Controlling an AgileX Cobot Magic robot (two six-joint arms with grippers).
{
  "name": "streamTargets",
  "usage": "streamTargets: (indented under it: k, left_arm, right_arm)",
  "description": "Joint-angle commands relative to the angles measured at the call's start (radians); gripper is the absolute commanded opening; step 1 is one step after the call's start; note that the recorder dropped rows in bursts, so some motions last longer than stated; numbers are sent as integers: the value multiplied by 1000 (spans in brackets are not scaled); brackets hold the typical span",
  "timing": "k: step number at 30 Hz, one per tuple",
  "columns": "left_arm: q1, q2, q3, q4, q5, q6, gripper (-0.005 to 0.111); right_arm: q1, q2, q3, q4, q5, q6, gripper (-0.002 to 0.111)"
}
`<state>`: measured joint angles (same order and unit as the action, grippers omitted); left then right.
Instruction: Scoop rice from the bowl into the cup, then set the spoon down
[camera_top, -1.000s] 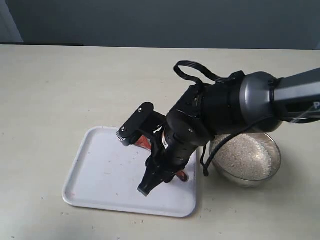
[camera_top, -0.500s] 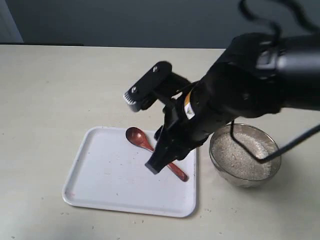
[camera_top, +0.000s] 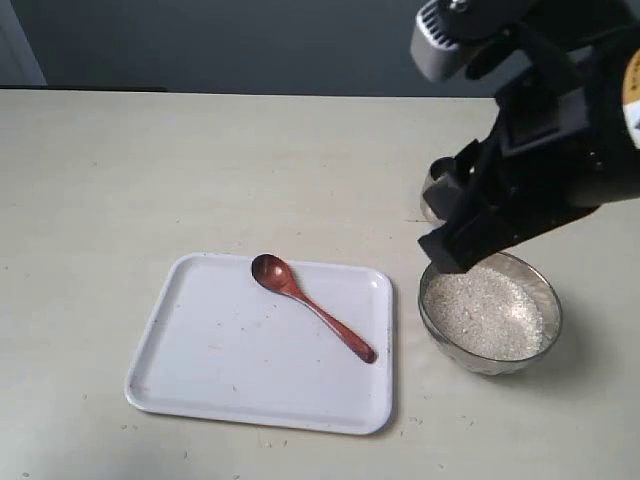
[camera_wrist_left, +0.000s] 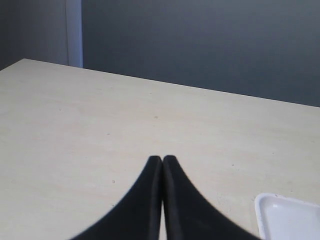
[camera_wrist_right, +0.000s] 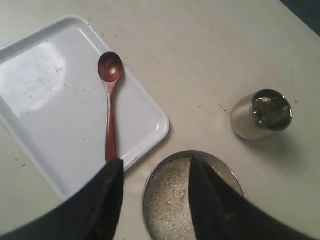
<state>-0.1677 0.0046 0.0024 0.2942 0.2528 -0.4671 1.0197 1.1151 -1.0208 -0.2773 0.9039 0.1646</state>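
Spoon (camera_top: 312, 305) lies on the tray (camera_top: 200, 370), beside the bowl (camera_top: 470, 360) of rice (camera_top: 485, 315). Right gripper (camera_wrist_right: 155, 170) hangs over the bowl, jaws wide, holding nothing. Risk: a low swing clips the rim, spilling grains, or topples the cup (camera_wrist_right: 262, 114) beyond.

Reddish-brown spoon (camera_top: 312, 307), white tray (camera_top: 215, 350), white rice (camera_top: 485, 312), beige table (camera_top: 150, 170).

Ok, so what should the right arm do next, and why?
Probably pull the right gripper clear and rest: it hangs open and empty above the bowl of rice, and the wooden spoon already lies on the white tray.
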Motion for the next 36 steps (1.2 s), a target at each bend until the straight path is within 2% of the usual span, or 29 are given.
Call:
streamTargets:
  k: [1,14,16,17,19,22,25,30,36]
  left_arm:
    - [-7,-5,-2,6,-12,-2,1]
    - [-7,-5,-2,6,-12,-2,1]
    - [-7,-5,-2,6,-12,-2,1]
    - [-7,-5,-2,6,-12,-2,1]
    - [-7,-5,-2,6,-12,-2,1]
    - [-7,-5,-2,6,-12,-2,1]
    - [-7,-5,-2,6,-12,-2,1]
    - [-7,-5,-2,6,-12,-2,1]
    - [-7,-5,-2,6,-12,-2,1]
  right_arm:
    - [-1,-54,-2,63,-2,30,42]
    - [-1,-63,-2,104,32,30,42]
    - [-34,-75,-2,106,18,30,42]
    - [-64,-84,-2,106,-15,30,42]
    - [-188,-109,3,104,-156,30,42]
    - [-437,-182,59,145,-398,30,42]
    - [-604,-254,128,202,-488,30,42]
    - [-826,-455,299,247,-493,24,42]
    - [-984,-734,515,259,-497,6,42]
